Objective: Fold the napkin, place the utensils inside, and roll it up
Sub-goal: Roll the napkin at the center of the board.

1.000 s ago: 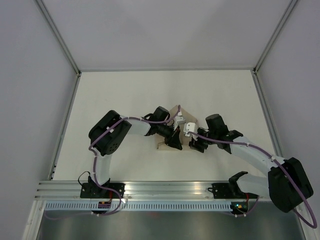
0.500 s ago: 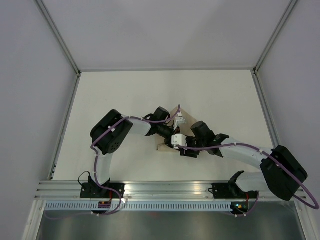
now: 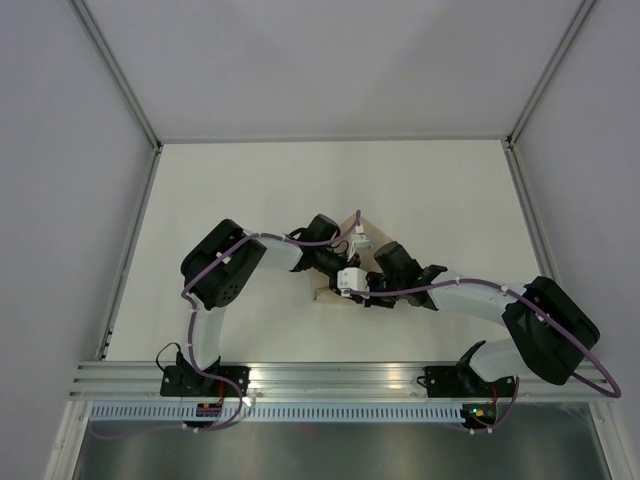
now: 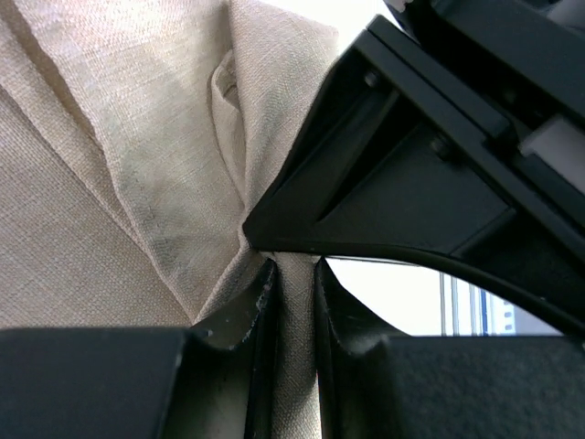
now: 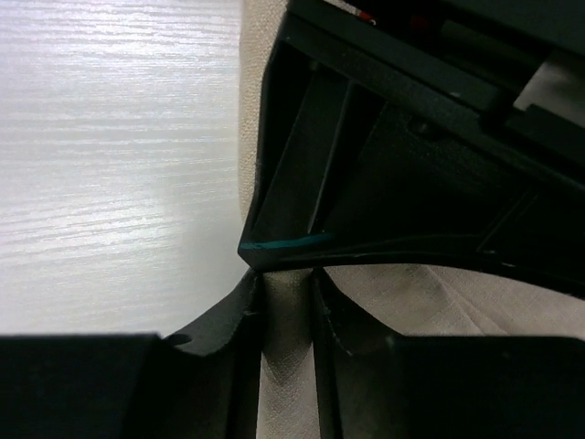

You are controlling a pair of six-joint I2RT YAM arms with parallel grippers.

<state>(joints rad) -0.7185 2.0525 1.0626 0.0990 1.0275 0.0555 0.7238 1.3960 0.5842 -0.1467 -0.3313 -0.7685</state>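
**Kid:** Where is the napkin (image 4: 110,183)?

**Robot:** It lies on the white tabletop (image 3: 250,190), near the middle and a bit toward my side. It is folded up small. From above, my two arms cover most of it. One pointy tan corner sticks out on the far side, and a bit of its edge peeks out on the left.

**Kid:** What is your left end effector (image 4: 291,297) doing?

**Robot:** It is pinched tight on the napkin. A thin strip of cloth runs up between its two black fingers (image 4: 239,317). Past the tips, the cloth spreads out in soft folds, and one fold makes a small puffy loop.

**Kid:** And your right end effector (image 5: 285,302)?

**Robot:** It is squeezed on the napkin too. Tan cloth fills the thin gap between its fingers and spreads out to the right of them. In that arm's own camera, the bare tabletop shines white on the left.

**Kid:** How close are the two?

**Robot:** Very close. They meet tip to tip over the same bit of cloth. Each camera shows the other one as a big black shape just past its own fingertips. I cannot tell if they touch.
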